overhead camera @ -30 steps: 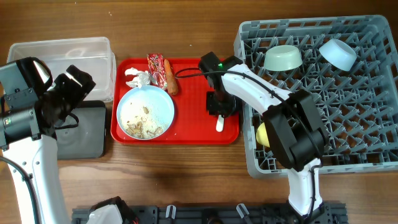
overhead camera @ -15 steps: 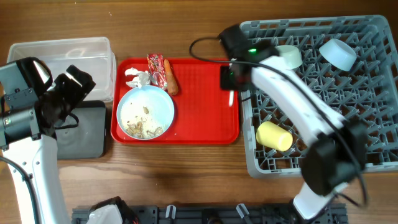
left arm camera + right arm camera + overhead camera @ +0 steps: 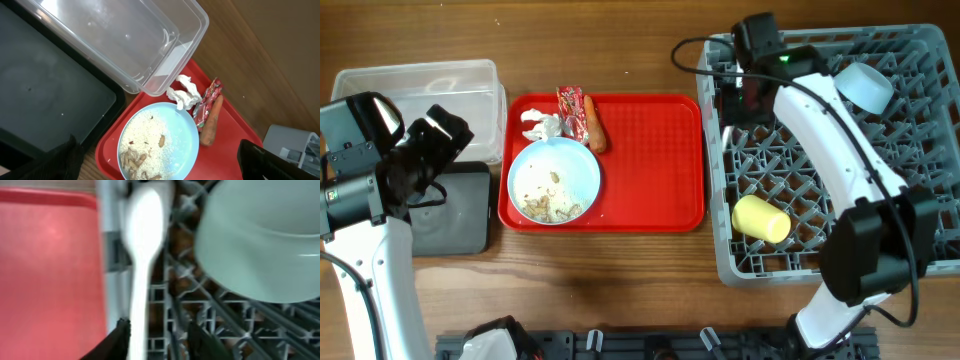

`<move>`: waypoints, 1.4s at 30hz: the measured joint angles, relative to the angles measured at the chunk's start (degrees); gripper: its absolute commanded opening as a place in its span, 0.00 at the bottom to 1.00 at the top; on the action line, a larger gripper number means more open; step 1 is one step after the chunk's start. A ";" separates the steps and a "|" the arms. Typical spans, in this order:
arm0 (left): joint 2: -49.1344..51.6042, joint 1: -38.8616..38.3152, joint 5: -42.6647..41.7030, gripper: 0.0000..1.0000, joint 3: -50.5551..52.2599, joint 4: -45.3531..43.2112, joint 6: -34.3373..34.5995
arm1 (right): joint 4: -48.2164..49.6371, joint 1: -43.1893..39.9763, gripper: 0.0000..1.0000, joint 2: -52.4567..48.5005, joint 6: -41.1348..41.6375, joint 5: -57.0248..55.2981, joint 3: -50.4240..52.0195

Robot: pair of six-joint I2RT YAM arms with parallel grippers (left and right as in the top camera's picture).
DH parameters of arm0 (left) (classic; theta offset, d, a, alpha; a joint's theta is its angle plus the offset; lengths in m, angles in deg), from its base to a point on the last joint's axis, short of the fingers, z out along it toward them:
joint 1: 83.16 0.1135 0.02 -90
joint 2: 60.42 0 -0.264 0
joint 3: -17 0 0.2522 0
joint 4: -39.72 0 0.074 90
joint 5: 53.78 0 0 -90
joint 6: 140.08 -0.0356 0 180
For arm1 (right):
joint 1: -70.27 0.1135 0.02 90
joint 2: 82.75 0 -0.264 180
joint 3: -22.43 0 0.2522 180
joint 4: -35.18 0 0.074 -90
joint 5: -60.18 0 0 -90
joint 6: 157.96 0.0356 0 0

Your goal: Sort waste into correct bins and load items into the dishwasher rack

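Note:
My right gripper (image 3: 738, 98) is over the far-left corner of the grey dishwasher rack (image 3: 920, 200), opening to let go of the white spoon (image 3: 142, 245), which hangs over the rack's rim beside the pale green bowl (image 3: 260, 240). The light blue bowl (image 3: 865, 86) and the yellow cup (image 3: 761, 218) lie in the rack. The light blue plate (image 3: 553, 180) with beige food scraps (image 3: 552, 205) sits on the red tray, with the white tissue (image 3: 542, 126), red wrapper (image 3: 570, 112) and carrot (image 3: 593, 128) behind it. My left gripper (image 3: 432, 150) is open and empty above the clear tub (image 3: 420, 85) and black tray (image 3: 455, 210).
The flat red serving tray (image 3: 650, 160) lies between the bins and the rack; its right half is bare. The right arm's cable (image 3: 695, 55) loops over the rack's left rim. Wooden table (image 3: 620, 280) runs along the front.
My right gripper lifted the white spoon off the red tray and carried it right and back, to over the rack's far-left corner. The left arm has not moved.

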 measured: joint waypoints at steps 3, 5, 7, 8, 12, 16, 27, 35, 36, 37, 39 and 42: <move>0.00 0.00 0.00 1.00 0.00 0.02 0.02 | -0.31 1.53 0.49 2.89 -0.70 1.97 0.00; 0.00 0.00 0.00 1.00 0.00 0.02 0.02 | -0.94 2.73 0.66 8.66 -0.92 2.84 0.00; 0.02 0.00 0.00 1.00 0.00 0.02 0.00 | -1.44 3.26 1.00 13.16 -1.11 3.13 -0.02; 0.00 0.00 0.00 1.00 0.00 0.00 0.02 | -2.23 3.78 1.00 19.52 -0.98 3.41 -0.39; 0.00 0.00 0.00 1.00 0.00 0.00 0.00 | -3.26 4.26 1.00 33.16 6.21 6.99 -1.77; 0.00 0.00 0.00 1.00 0.00 0.02 0.00 | -11.02 4.26 1.00 39.21 8.85 5.20 -2.10; 0.02 0.00 0.00 1.00 0.00 0.00 0.00 | -1.29 4.26 1.00 62.90 9.62 -10.93 8.24; 0.00 0.00 0.22 1.00 0.00 0.00 0.00 | 21.77 3.74 1.00 80.41 12.39 -12.09 47.98; 0.02 0.00 0.28 1.00 0.00 0.04 0.02 | 23.91 3.74 1.00 83.97 14.91 -12.11 54.10; 0.00 -0.02 0.22 1.00 0.00 0.02 0.00 | 25.05 3.74 1.00 86.93 16.72 -12.24 58.58; 0.02 0.00 0.24 1.00 0.00 0.00 0.00 | 27.91 3.74 1.00 92.41 21.62 -13.51 66.23; 0.00 -0.02 0.26 1.00 0.00 0.04 0.00 | 28.79 3.74 1.00 99.82 30.36 -17.11 73.64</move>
